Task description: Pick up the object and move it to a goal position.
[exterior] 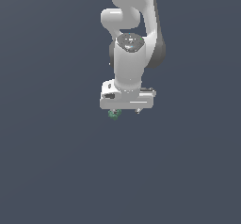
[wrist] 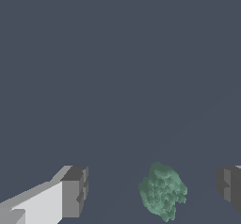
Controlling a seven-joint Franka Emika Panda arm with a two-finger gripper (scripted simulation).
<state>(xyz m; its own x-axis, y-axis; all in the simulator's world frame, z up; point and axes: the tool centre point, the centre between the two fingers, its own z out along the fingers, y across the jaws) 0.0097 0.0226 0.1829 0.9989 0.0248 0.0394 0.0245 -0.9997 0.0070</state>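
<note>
Below the white gripper (exterior: pixel 125 109) in the exterior view sits the mottled green lump (exterior: pixel 114 114), peeking out just under the hand's edge on the exterior view's left, off the hand's middle. Hard to tell there whether touching.

Between the two dark finger pads (wrist: pixel 75 191) in the wrist view lies the lump, nearer the far pad than the white-backed one. Spread wide, gripping nothing, clear gaps on both sides. Likely risk: closing off-centre, one pad reaching first, nudging or rolling so small and uneven a shape out of the pinch; gripping too high could squeeze it free.
</note>
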